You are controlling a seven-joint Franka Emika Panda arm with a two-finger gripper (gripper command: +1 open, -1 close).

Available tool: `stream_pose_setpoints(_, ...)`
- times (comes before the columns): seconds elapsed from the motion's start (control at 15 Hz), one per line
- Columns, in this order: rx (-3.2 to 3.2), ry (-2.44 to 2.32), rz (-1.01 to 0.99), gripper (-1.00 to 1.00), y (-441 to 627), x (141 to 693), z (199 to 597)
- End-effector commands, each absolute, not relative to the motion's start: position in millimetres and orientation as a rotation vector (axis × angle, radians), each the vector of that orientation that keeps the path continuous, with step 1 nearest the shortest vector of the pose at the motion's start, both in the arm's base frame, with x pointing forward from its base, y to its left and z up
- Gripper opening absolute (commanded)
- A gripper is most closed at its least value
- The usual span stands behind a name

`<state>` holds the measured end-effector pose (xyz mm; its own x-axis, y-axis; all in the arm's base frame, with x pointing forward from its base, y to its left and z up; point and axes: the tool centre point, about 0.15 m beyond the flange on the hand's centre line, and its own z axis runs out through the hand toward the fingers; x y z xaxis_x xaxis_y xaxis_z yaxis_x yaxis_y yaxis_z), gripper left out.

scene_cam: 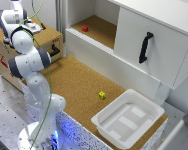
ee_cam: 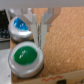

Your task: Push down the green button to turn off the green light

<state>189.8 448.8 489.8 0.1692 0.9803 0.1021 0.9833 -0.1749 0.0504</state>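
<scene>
Under wrist camera you see green button (ee_cam: 24, 56) on cork board, blue button (ee_cam: 21, 27) just beside it, partly cut off. Gripper (ee_cam: 39, 36) fingers pressed together, holding nothing, tips blurred between both buttons. From outside camera, arm (scene_cam: 29, 60) hides buttons.

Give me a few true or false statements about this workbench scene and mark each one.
1. The round green button sits next to a round blue button. True.
2. The white plastic bin holds a yellow block. False: the small yellow block lies on the cork surface outside it.
3. A small red block rests on the raised shelf. True.
4. The end effector grips the green button. False: its fingers hold nothing.
5. The cabinet's black handle is horizontal. False: it runs roughly upright.
</scene>
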Motion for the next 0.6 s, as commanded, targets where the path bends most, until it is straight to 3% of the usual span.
stream_pose_setpoints(0.0,-2.404,-1.924,-0.244,1.00,451,210,537)
stream_pose_setpoints(0.53,-2.443,-1.828,-0.284,1.00,452,229,533)
